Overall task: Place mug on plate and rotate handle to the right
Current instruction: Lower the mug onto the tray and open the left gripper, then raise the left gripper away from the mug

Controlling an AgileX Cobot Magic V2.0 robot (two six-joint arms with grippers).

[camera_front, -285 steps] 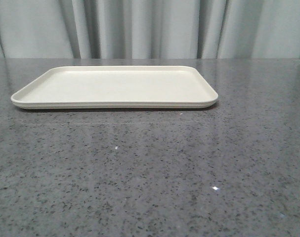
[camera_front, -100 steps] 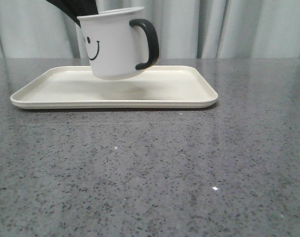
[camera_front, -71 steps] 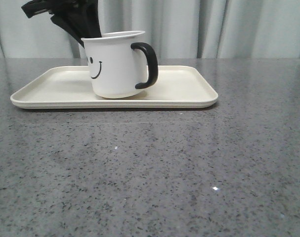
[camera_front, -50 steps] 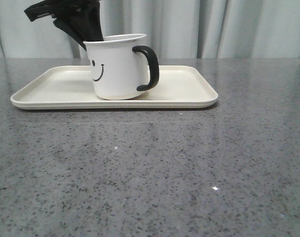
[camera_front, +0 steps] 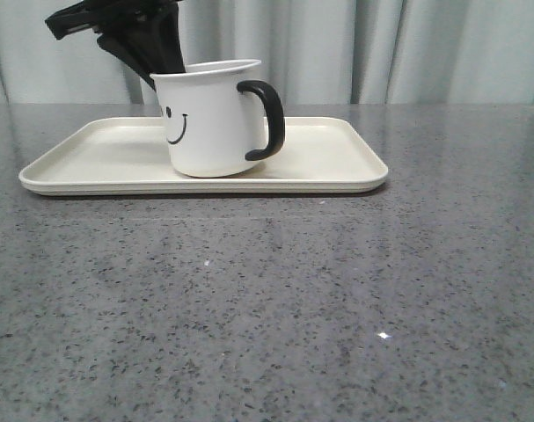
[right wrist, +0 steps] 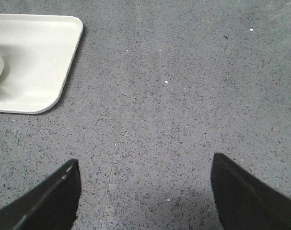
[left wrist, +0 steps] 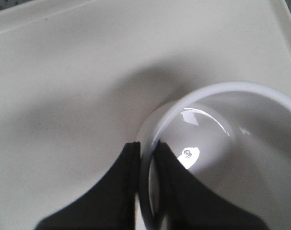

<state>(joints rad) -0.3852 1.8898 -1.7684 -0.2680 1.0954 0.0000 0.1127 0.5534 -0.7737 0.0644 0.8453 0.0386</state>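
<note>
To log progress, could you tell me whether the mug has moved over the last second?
No. The mug stayed on the plate.

The front view looks low across the tabletop point(camera_front: 275, 299); both wrist views look down, sharing the plate point(camera_front: 337, 158) with it

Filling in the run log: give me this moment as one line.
mug on plate | handle points right | left gripper shut on mug rim | right gripper open over table
</note>
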